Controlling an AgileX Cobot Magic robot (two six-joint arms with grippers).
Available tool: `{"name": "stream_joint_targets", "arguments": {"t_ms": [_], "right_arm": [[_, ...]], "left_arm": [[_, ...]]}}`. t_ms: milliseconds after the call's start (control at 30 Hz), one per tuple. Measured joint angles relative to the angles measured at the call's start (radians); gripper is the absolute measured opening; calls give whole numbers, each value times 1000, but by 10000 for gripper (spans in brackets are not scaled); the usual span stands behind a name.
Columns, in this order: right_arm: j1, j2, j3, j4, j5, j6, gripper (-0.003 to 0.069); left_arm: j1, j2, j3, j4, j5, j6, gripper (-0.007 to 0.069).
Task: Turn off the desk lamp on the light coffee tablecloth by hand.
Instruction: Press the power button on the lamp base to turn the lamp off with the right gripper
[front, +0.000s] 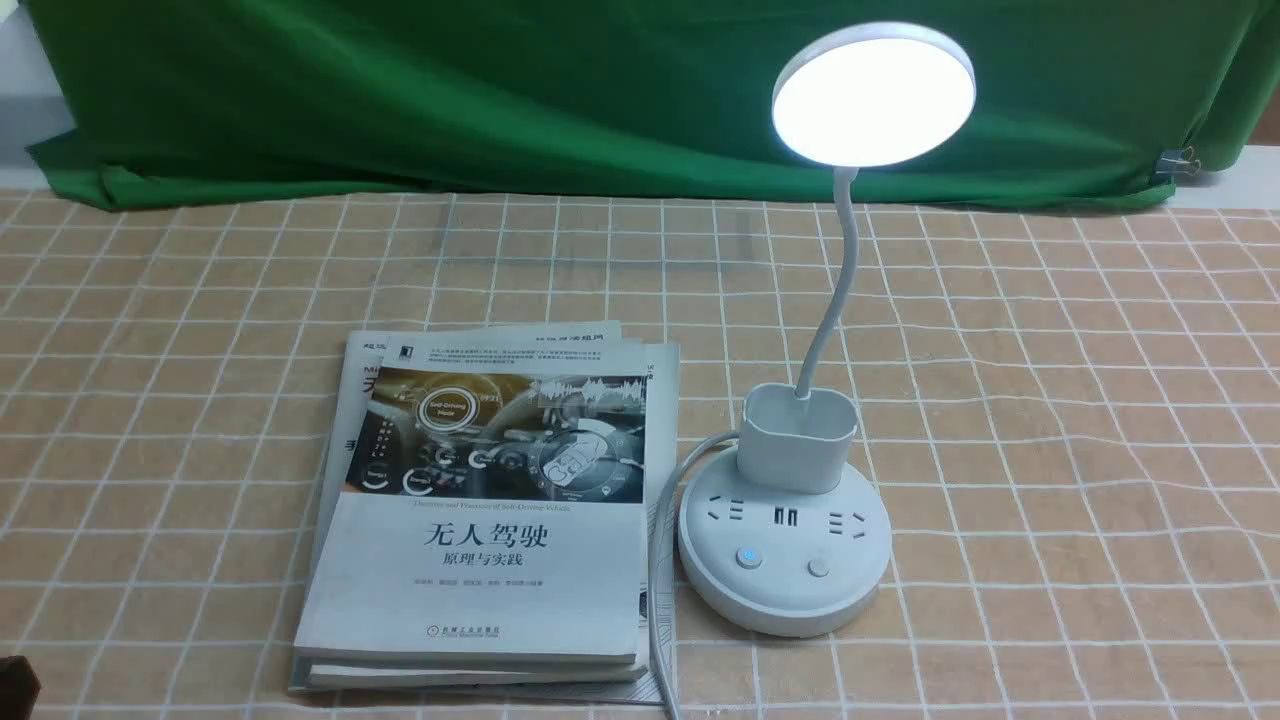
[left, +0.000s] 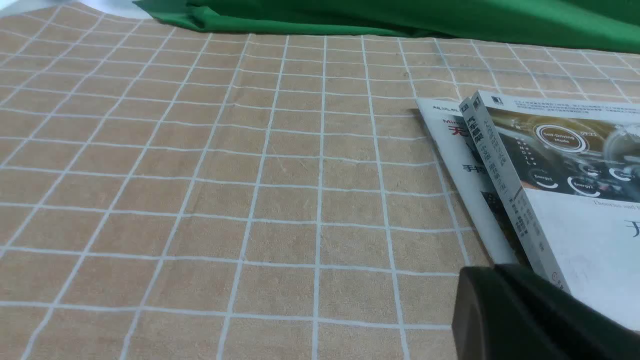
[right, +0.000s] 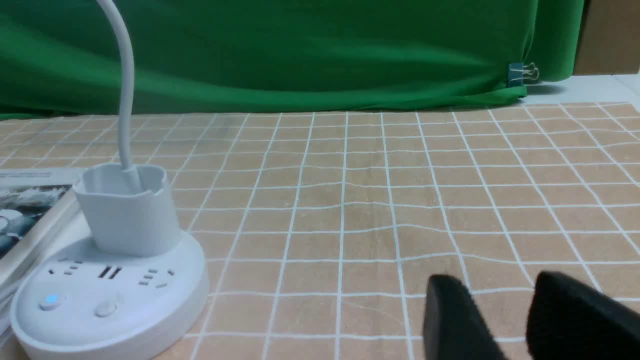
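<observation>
White desk lamp (front: 785, 560), one, lit, upright on the tan checked tablecloth (front: 1050, 420), just to the right of one stack of books (front: 480, 580), at least three in count. One round glowing head (front: 873, 100), one bendy neck (front: 848, 240), one cup (front: 797, 445) on the base with the neck's lower end inside it. On the base, two buttons, one glowing blue (front: 749, 557) and one unlit (front: 818, 567), plus two sets of socket slots and a pair of small ports (front: 785, 517) between them. One grey cable (front: 660, 540) over the books' right edge. Behind, one green cloth (front: 500, 100) with one clip (front: 1177, 162). Two grippers: left one (left: 497, 269) closed, fingertips together, nothing held; right one (right: 500, 280) open, with a clear gap between fingertips, empty, well away from both buttons
</observation>
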Motion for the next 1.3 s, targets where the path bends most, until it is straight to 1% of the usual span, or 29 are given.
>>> {"name": "stream_joint_targets", "arguments": {"t_ms": [1167,1233,1300], "right_arm": [[0,0,0,0,-10,-1,242],[0,0,0,3,-28,8,242],[0,0,0,20,-47,45,242]], "left_arm": [[0,0,0,0,0,0,5],[0,0,0,0,0,0,5],[0,0,0,0,0,0,5]]}}
